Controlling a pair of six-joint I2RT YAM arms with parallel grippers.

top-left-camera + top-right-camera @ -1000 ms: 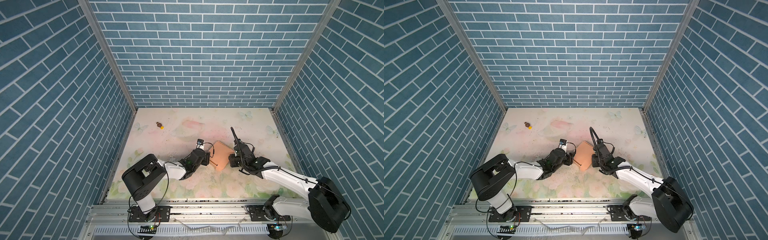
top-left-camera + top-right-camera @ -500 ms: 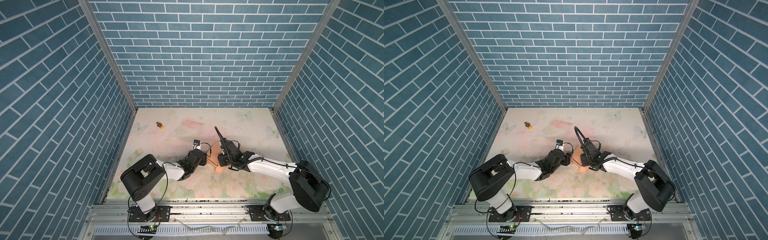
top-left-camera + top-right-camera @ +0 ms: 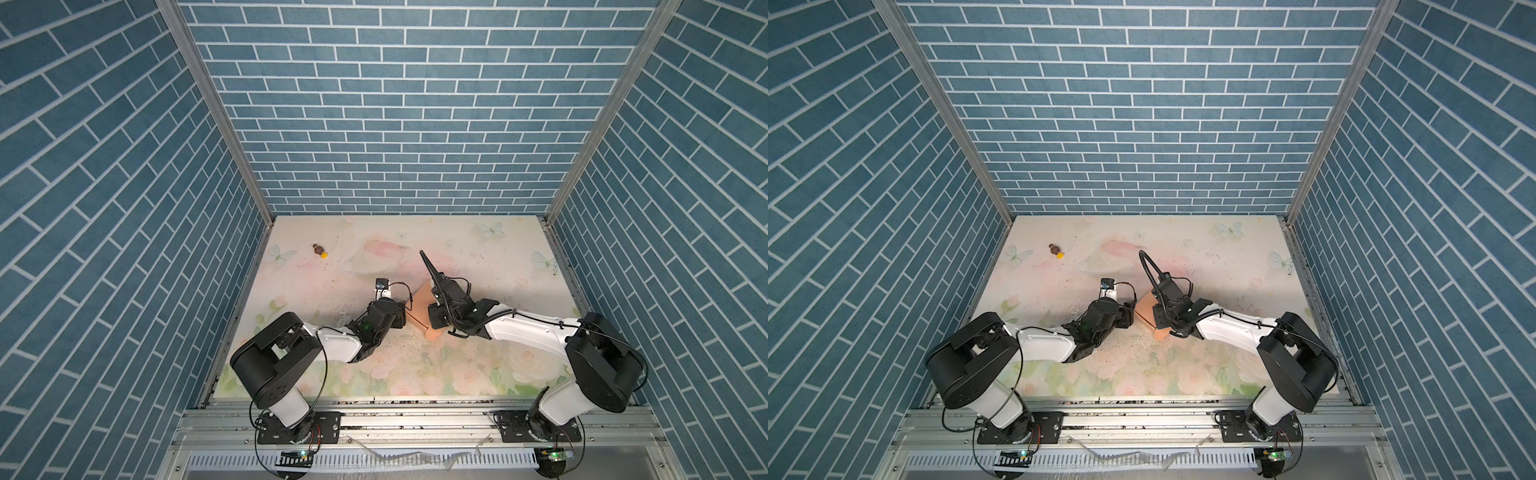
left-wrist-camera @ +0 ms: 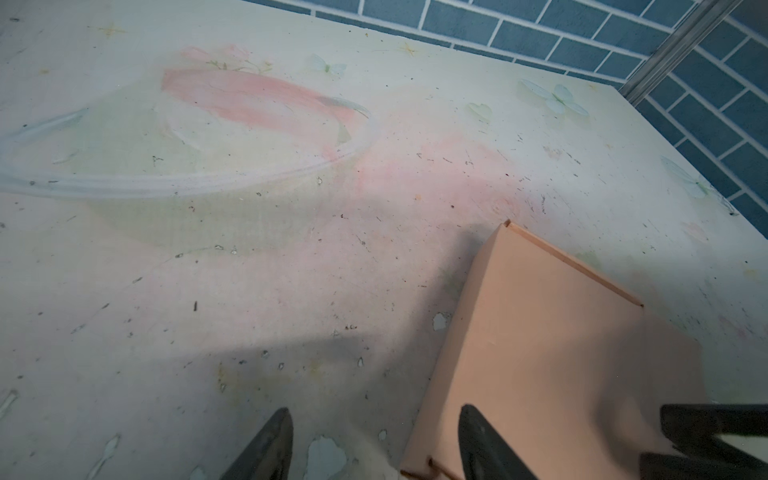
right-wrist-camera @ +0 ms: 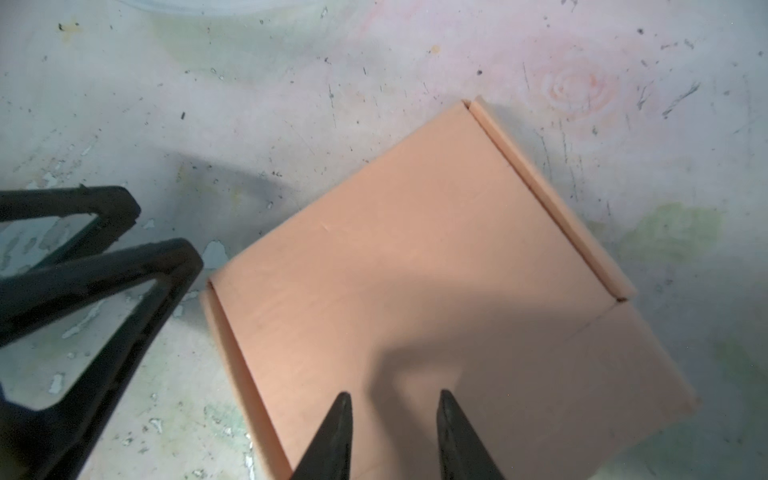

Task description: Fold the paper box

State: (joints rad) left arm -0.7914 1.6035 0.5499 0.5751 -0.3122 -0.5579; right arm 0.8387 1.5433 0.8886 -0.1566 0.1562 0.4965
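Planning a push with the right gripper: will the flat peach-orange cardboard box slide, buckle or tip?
Probably slides easily: the peach-orange cardboard box is thin sheet lying flat on the floral tabletop. It may buckle under pressing, since its side flap gapes at the corner. Tipping seems unlikely; it sits low and wide.

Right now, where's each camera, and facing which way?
Top views: high at the front, looking down on the table; left arm and right arm flank the paper box.
Left wrist: on the left arm, looking past the left gripper, across box and table.
Right wrist: on the right arm, looking down past the right gripper onto the box.
Shared: every view shows the box.
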